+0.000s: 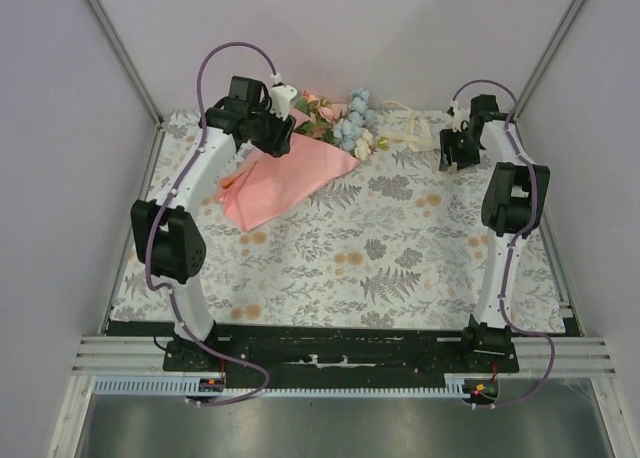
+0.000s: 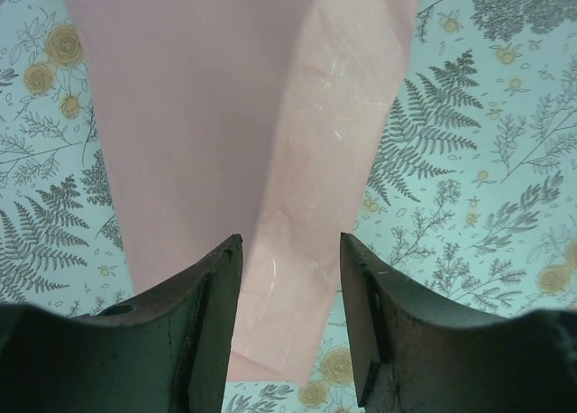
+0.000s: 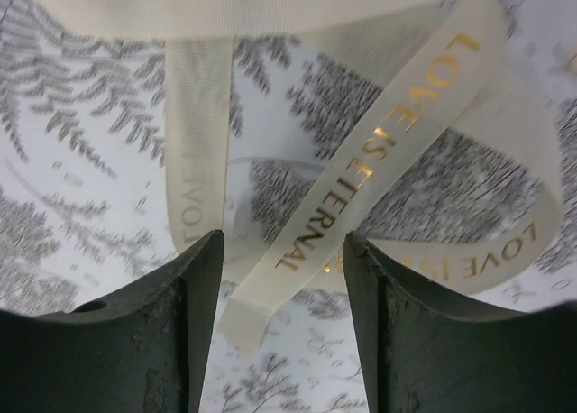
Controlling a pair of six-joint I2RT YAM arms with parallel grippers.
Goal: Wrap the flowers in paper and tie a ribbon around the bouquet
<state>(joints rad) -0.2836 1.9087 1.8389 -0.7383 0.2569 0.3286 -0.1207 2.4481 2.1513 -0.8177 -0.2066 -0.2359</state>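
The flowers (image 1: 345, 126) lie at the far end of the paper (image 1: 290, 178), the ribbon (image 3: 388, 133) to their right.

Arms: two, a left arm (image 1: 190, 208) and a right arm (image 1: 505, 238). Pink paper (image 1: 285, 183): one sheet, upper left of centre. Flowers (image 1: 340, 118): one bunch, upper centre. Cream ribbon (image 3: 379, 151): one.

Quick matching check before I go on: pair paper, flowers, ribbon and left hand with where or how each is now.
1. paper
2. flowers
3. ribbon
4. left hand

A. cream with gold lettering, lying below the right hand
B. open, above the paper
C. pink, lying mostly flat
D. poking out of the paper's far end

Pairs: 1-C; 2-D; 3-A; 4-B
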